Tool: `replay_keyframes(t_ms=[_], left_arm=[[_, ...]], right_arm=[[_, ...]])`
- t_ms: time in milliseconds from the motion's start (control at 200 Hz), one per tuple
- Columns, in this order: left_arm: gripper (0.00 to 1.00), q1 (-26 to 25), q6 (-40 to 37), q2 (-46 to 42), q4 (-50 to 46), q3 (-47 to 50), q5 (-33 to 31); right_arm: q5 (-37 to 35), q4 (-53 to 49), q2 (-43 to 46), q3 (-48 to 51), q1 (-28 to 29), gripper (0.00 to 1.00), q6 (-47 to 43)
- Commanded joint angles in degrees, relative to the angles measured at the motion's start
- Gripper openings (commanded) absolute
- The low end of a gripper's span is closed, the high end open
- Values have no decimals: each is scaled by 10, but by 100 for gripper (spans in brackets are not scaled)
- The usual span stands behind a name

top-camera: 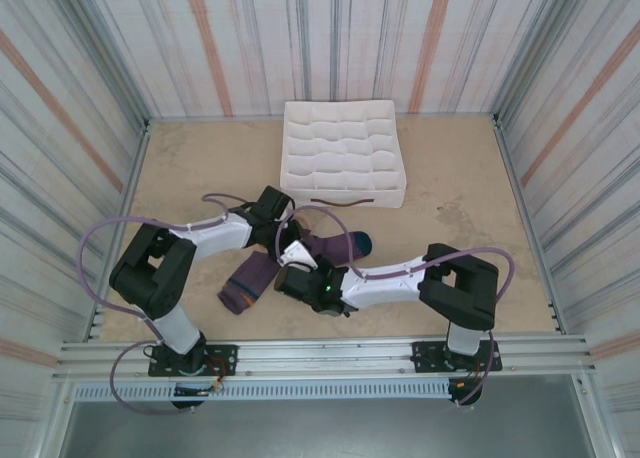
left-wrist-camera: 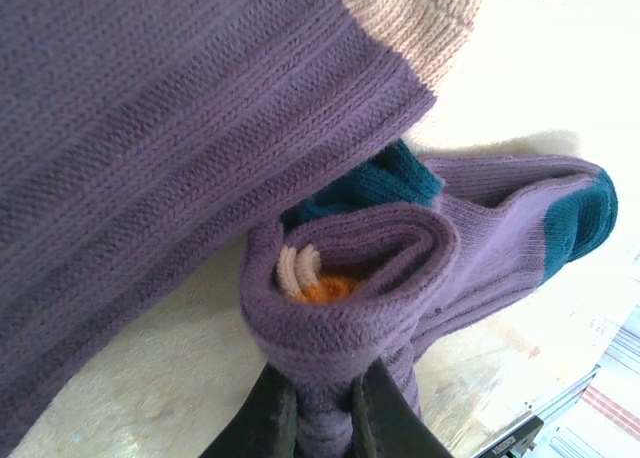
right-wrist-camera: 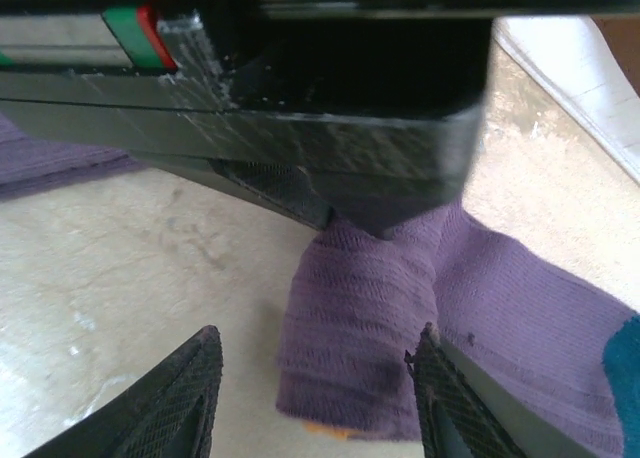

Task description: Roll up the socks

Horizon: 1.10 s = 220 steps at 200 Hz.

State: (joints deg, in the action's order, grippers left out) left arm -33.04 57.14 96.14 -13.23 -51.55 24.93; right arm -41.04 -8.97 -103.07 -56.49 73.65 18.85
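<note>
One of the socks [top-camera: 335,246], purple with a teal patch, lies mid-table with its near end rolled into a small bundle [left-wrist-camera: 345,278]. My left gripper [left-wrist-camera: 325,423] is shut on that bundle, a fold pinched between its dark fingers [left-wrist-camera: 268,418]; in the top view it [top-camera: 282,234] sits just behind the roll. My right gripper [right-wrist-camera: 315,398] stands open around the same rolled end [right-wrist-camera: 360,328], which lies close against the right-hand finger [right-wrist-camera: 450,403]; from above it [top-camera: 292,260] faces the left gripper. The second sock [top-camera: 250,281] lies flat to the left.
A white fabric box [top-camera: 345,191] with grid compartments stands at the back centre. Striped walls close in the table on three sides. The left gripper's black body [right-wrist-camera: 300,78] hangs right above the right gripper's fingers. Bare tabletop [top-camera: 470,208] stretches to the right.
</note>
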Motion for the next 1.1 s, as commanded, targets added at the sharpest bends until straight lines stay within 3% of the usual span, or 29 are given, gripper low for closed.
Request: replay_keyframes(t_ms=[0, 240, 431, 606, 792, 892, 1097], left_arm=[[0, 4, 11, -19, -2, 16, 8], [0, 7, 10, -22, 1, 21, 9], [0, 25, -1, -32, 10, 30, 20], [36, 39, -7, -53, 25, 40, 23], [55, 43, -6, -64, 29, 35, 36], [60, 43, -9, -69, 24, 33, 36], [60, 47, -14, -73, 15, 34, 36]], right_arm=[[-49, -12, -35, -24, 2, 50, -16], [-44, -37, -79, -56, -14, 33, 13], [-17, -43, -68, -48, -33, 0, 33], [59, 3, -33, -4, -63, 0, 24], [146, 48, -3, 35, -99, 0, 16], [161, 50, 1, 41, -111, 0, 15], [154, 39, -1, 35, -114, 0, 16]])
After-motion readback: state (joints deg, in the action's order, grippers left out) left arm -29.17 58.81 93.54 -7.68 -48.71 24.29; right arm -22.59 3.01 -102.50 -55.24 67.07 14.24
